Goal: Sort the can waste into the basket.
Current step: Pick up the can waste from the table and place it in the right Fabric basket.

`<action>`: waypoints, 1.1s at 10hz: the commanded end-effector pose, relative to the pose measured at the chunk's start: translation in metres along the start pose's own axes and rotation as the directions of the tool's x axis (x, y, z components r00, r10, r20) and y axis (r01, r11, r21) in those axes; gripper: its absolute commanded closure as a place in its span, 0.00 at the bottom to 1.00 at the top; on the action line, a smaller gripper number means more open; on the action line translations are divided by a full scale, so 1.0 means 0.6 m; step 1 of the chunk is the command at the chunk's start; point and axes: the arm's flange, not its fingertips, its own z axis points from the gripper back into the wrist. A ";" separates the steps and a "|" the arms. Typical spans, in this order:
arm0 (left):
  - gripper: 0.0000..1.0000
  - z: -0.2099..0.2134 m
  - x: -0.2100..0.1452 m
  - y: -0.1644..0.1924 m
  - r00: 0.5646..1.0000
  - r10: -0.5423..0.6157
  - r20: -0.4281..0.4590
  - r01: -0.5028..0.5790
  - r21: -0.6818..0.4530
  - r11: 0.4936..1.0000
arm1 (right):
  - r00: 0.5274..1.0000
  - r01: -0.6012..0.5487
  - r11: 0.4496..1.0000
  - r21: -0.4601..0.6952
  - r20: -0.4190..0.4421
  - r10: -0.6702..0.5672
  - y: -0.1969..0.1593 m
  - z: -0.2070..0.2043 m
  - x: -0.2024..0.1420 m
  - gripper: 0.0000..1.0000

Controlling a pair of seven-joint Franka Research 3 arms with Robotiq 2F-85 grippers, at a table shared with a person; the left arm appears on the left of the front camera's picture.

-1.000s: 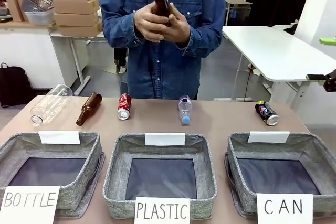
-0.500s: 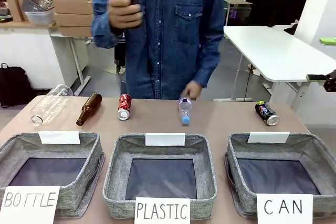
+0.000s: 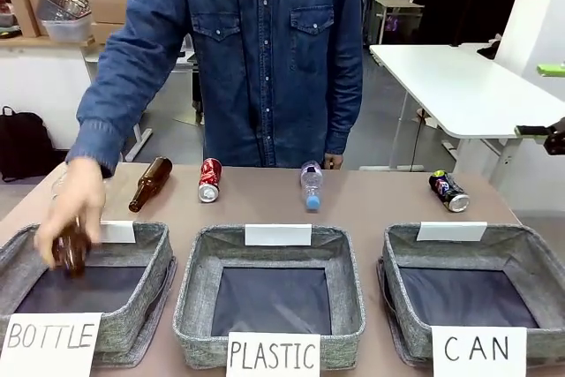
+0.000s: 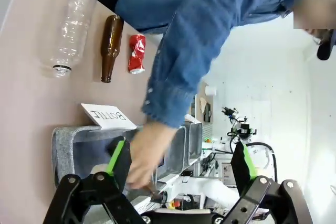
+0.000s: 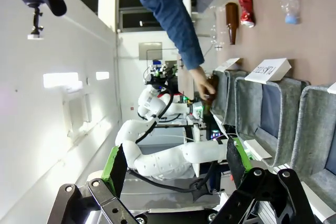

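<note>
The crushed red can (image 3: pixel 208 180) lies along the far edge of the worktop (image 3: pixel 371 205), left of the middle, between a brown glass bottle (image 3: pixel 150 184) and a small clear plastic bottle (image 3: pixel 310 184) with a blue cap. The dark Pepsi can (image 3: pixel 448 190) lies on its side near the far right corner, just behind the "CAN" basket (image 3: pixel 399 258), which sits at the near right corner and holds nothing. The "PLASTIC" bin (image 3: pixel 199 271) stands at the middle of the near edge and the "BOTTLE" bin (image 3: pixel 150 258) at the near left corner. The person's hand (image 3: pixel 75 209) holds another brown bottle (image 3: pixel 69 252) low over the "BOTTLE" bin. The left end effector (image 4: pixel 181 166) has its fingers spread with nothing between them. The right end effector (image 5: pixel 176 163) is likewise spread and holds nothing.
</note>
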 end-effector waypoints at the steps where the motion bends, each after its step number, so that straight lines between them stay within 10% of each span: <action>1: 0.00 -0.010 -0.007 0.002 1.000 -0.017 0.023 0.018 -0.055 0.998 | 1.000 -0.025 1.000 0.015 -0.002 0.025 0.002 0.000 0.003 0.00; 11: 0.00 -0.181 -0.013 -0.081 0.981 -0.127 -0.145 0.145 0.126 0.981 | 1.000 -0.025 1.000 0.015 -0.002 0.025 0.002 0.000 0.003 0.00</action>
